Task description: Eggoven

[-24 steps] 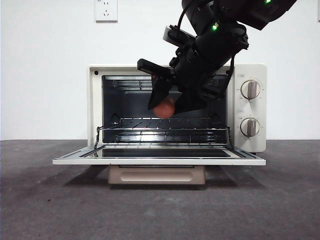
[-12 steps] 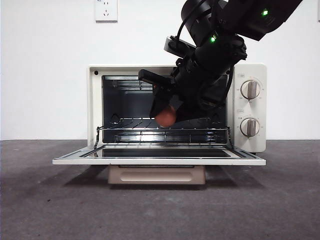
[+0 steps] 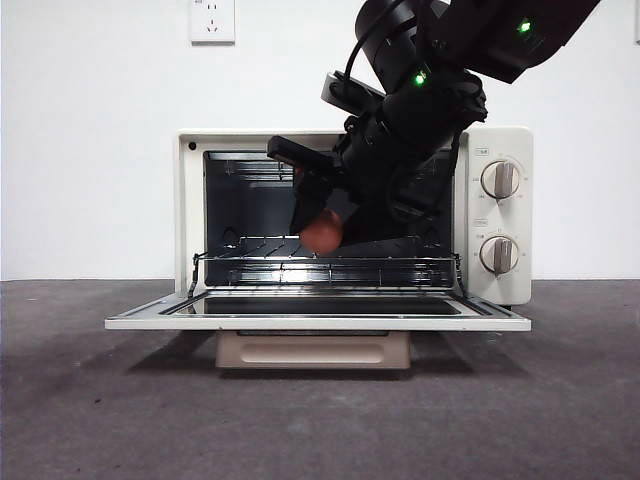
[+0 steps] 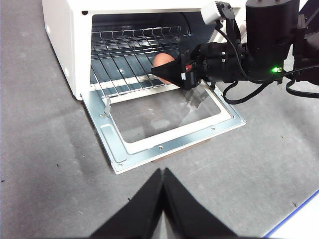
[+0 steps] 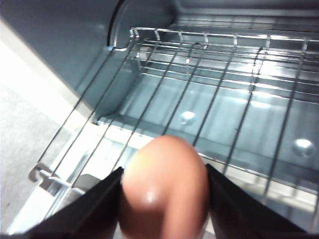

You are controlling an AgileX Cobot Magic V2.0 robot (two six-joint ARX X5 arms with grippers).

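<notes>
The cream toaster oven [image 3: 195, 215] stands with its glass door [image 3: 320, 318] folded down flat and its wire rack [image 3: 330, 245] showing. My right gripper [image 3: 322, 222] is shut on the reddish-brown egg [image 3: 322, 231], held just above the rack's front edge at the oven mouth. The right wrist view shows the egg [image 5: 163, 186] pinched between both jaws with the rack [image 5: 219, 94] beyond it. From the left wrist view, the egg [image 4: 162, 60] hangs over the rack's front. My left gripper [image 4: 162, 172] is shut, back from the oven above the table.
Two knobs [image 3: 500, 180] sit on the oven's right panel. The lowered door [image 4: 164, 119] juts out toward the table's front. A tan handle [image 3: 313, 350] hangs beneath the door. Grey table [image 3: 100, 410] surrounds the oven; a white wall with a socket [image 3: 212, 20] stands behind.
My right gripper has carried the egg slightly left and down, farther into the oven mouth over the rack. The left gripper was already shut and has not moved.
</notes>
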